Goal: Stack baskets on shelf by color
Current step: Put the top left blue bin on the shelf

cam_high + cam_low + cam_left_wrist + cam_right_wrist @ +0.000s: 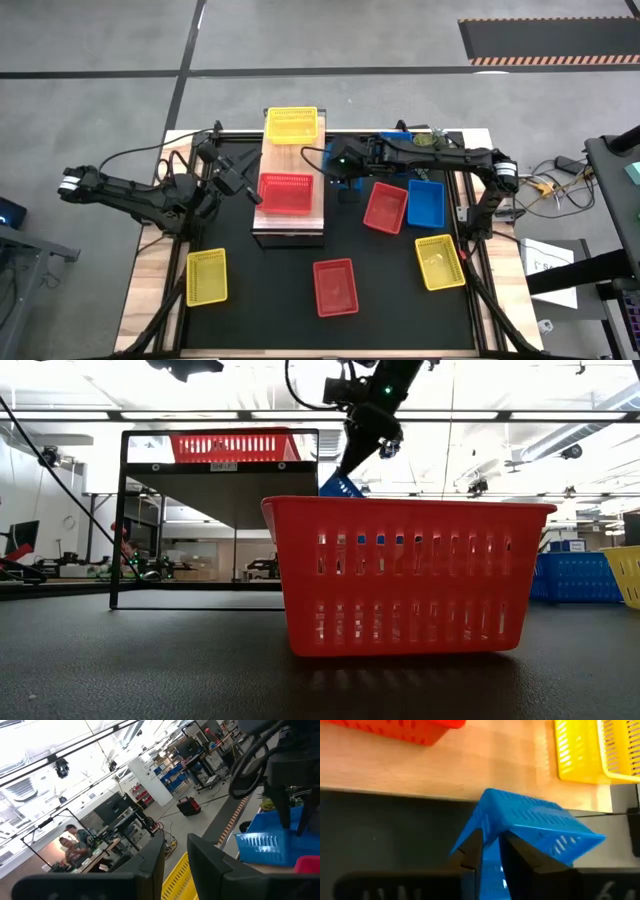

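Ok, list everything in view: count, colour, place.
shelf: one, light wood top, mid-table.
table: one, black with wooden edges.
yellow baskets: three; one on the shelf's far end, two on the table.
red baskets: three; one mid-shelf, two on the table.
blue baskets: two certain; one on the table, plus the tilted blue basket beside the shelf.
people: two, far back in the room.
left pincer: open, empty, by the shelf.
right pincer: closed on the tilted blue basket's wall.
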Tool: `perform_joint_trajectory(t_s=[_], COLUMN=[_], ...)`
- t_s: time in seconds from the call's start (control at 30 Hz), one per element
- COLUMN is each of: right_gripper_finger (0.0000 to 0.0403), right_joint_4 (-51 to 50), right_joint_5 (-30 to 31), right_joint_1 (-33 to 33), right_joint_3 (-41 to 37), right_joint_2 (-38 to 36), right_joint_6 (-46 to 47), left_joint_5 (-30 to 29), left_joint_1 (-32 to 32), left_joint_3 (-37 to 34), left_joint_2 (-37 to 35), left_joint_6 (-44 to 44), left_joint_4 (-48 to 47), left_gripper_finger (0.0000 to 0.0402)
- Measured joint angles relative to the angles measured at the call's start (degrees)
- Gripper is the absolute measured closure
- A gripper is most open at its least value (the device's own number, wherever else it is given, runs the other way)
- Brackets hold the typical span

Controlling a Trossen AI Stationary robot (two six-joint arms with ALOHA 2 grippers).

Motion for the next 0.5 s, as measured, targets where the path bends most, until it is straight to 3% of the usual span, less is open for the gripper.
perform_joint_trajectory(t_s=[0.13,0.5], right_gripper_finger=[0.0388,0.0393], right_joint_4=[0.6,4.3], right_joint_5=[-0.9,-1.1], right_joint_1=[0.0,0.0], right_joint_3=[0.0,1.3], right_joint_2=[-0.2,0.2], right_joint_6=[-3.1,-3.7], left_joint_5=[0.0,0.3], left_joint_1=[0.0,0.0], left_joint_3=[0.0,0.0], left_joint_2=[0.0,0.0], left_joint_6=[0.0,0.0], left_joint_4=[0.0,0.0], left_gripper_finger=[0.0334,0.0334])
